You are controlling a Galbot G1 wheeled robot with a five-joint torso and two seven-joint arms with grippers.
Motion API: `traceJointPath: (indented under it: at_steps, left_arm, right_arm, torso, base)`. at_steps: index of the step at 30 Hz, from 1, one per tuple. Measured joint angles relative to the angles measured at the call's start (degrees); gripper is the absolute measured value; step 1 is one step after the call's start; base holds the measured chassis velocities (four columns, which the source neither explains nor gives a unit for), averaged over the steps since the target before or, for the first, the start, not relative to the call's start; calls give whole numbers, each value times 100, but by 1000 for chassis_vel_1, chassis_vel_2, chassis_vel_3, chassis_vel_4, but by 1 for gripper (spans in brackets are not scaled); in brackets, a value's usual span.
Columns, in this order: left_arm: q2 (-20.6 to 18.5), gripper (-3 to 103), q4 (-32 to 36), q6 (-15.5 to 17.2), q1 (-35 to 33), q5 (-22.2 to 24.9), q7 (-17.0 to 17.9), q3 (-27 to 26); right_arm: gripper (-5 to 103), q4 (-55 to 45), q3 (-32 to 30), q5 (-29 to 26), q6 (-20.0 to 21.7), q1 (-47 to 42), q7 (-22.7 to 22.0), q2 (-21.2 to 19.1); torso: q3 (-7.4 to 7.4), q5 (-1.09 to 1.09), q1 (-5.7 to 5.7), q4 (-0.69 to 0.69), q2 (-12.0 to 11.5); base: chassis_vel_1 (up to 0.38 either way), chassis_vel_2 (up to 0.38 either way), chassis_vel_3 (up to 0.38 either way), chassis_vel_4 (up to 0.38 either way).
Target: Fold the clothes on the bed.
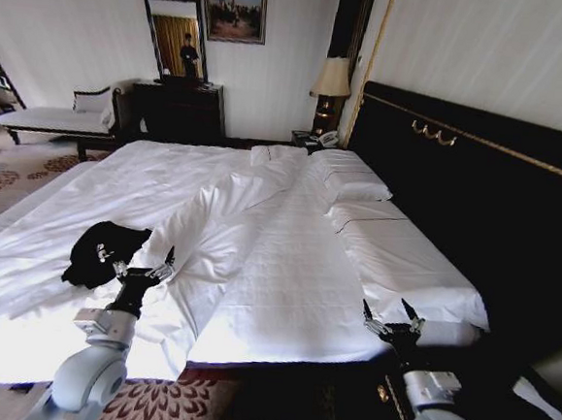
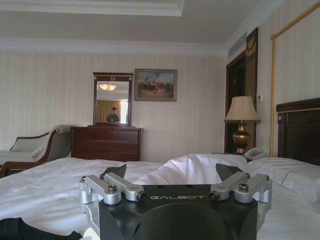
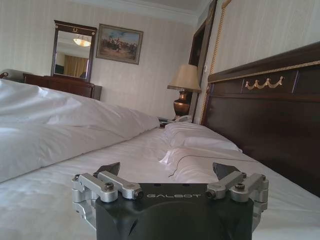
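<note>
Bed [image 1: 287, 259], white sheets, black headboard [image 1: 477, 196]; black T-shirt [image 1: 102, 252], crumpled near the bed's left front edge; left gripper [image 1: 145, 263], fingers spread, just beside the T-shirt; right gripper [image 1: 393, 314], fingers spread, over the bed's right front corner.

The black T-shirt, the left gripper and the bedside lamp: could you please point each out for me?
black T-shirt [image 1: 97, 254]: head view, middle of the crumpled cloth.
left gripper [image 1: 146, 269]: head view, between its open jaws.
bedside lamp [image 2: 242, 109]: left wrist view, its shade.

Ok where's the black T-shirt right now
In the head view, the black T-shirt lies crumpled on the bed, near its left edge, just beside the open left gripper.
</note>
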State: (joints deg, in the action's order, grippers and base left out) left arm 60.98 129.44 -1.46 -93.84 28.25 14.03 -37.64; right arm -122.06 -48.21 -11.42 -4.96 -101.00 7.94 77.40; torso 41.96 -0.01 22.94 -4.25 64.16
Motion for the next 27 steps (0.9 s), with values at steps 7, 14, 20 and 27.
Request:
traceJointPath:
  at_steps: [7,14,20,27]
  left_arm:
    - [-1,100,-10,3,14,-20,2,4]
    - [0,100,-36,30,7,-148,9,16]
    - [0,100,-34,40,2,-153,18,21]
    - [11,100,-13,76,0,-188,49,85]
  right_arm:
    - [100,1,-1,13,-28,-6,-12,3]
    - [100,-1,-6,19,-31,-16,-26,8]
    - [100,-9,-8,19,-32,-29,-28,16]
    - [100,-13,-13,19,-50,-58,-22,33]
  torso:
    - [0,0,-1,-1,1]
    - [0,0,0,-1,1]
    - [0,0,0,0,0]
    - [0,-1,1,0,0]
  base:
    - [0,0,0,0]
    - [30,36,-31,-37]
    - [96,123,-99,-124]
    - [103,111,-105,-105]
